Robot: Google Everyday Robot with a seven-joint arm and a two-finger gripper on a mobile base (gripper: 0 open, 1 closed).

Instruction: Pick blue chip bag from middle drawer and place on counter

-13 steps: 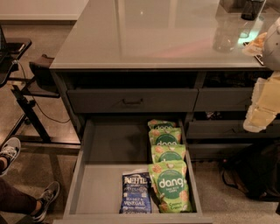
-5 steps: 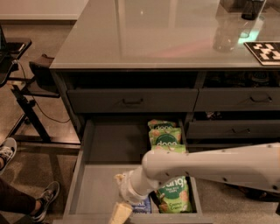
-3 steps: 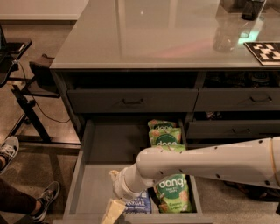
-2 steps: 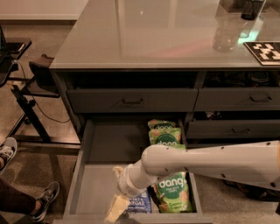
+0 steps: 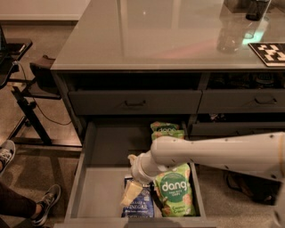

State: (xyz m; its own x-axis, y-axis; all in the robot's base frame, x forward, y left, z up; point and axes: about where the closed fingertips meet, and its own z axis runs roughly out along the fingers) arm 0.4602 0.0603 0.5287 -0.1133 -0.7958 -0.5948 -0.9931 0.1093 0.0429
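Observation:
The blue chip bag (image 5: pixel 143 206) lies flat at the front of the open middle drawer (image 5: pixel 101 178), partly hidden by my gripper. My gripper (image 5: pixel 130 196) hangs from the white arm (image 5: pixel 213 151) that reaches in from the right, and it sits right over the bag's left upper part. Green "dang" bags (image 5: pixel 173 196) lie just right of the blue bag, with more of them (image 5: pixel 165 129) further back. The glossy grey-green counter (image 5: pixel 151 35) spans the top of the cabinet above.
A shut drawer with a dark handle (image 5: pixel 133 103) sits above the open one, another (image 5: pixel 258 100) to its right. On the counter's right stand a glass (image 5: pixel 229 35), a dark cup (image 5: pixel 257 9) and a black-and-white marker (image 5: pixel 271 52). A black stand (image 5: pixel 31 107) and a person's shoes (image 5: pixel 49 202) are at left.
The arm came in from the right and reached down into the drawer. Over the last second the gripper has shifted a little up and to the right, over the blue bag.

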